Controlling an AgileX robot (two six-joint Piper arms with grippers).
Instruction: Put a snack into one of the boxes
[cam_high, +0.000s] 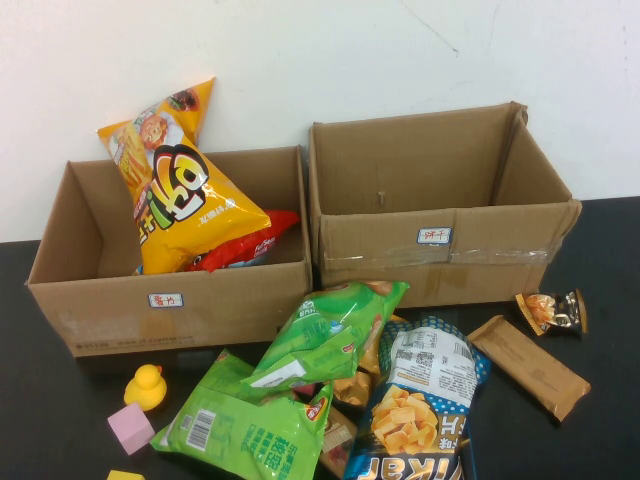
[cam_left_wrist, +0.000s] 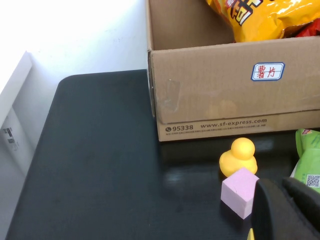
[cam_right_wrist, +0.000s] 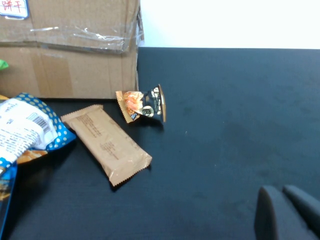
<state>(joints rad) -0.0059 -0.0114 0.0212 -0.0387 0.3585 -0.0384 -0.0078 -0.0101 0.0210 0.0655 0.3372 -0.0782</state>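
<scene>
Cardboard as landmark: low wide box (cam_high: 165, 300), left of its taller taped twin (cam_high: 440, 240), already holding yellow chip bag (cam_high: 170, 190) plus red pack (cam_high: 245, 245) behind it. Left of pile, in front of low box: yellow duck (cam_high: 146, 386) and pink cube (cam_high: 130, 428), not snacks, so skip. Then green bag (cam_high: 325, 335) leaning on second green bag (cam_high: 250, 425), both just in front of low box's right corner; blue chip bag (cam_high: 420, 395) in front of taped box, brown bar (cam_high: 528, 365) further right, small candy pack (cam_high: 552, 311) near taped box's right corner. Step in hand, by judgement: pick not begun. Best bet prob brown bar or candy pack w/ right arm: lying apart, flat, short carry to taped box; come straight down, pinch across narrow width, lift clear of rim before release. Stacked bags likely to drag neighbours. Left gripper (cam_left_wrist: 287, 210) high, in front of low box; right gripper (cam_right_wrist: 287, 212) high over bare black table (cam_right_wrist: 225, 125), well right of taped box. Neither holding anything; both closed.
</scene>
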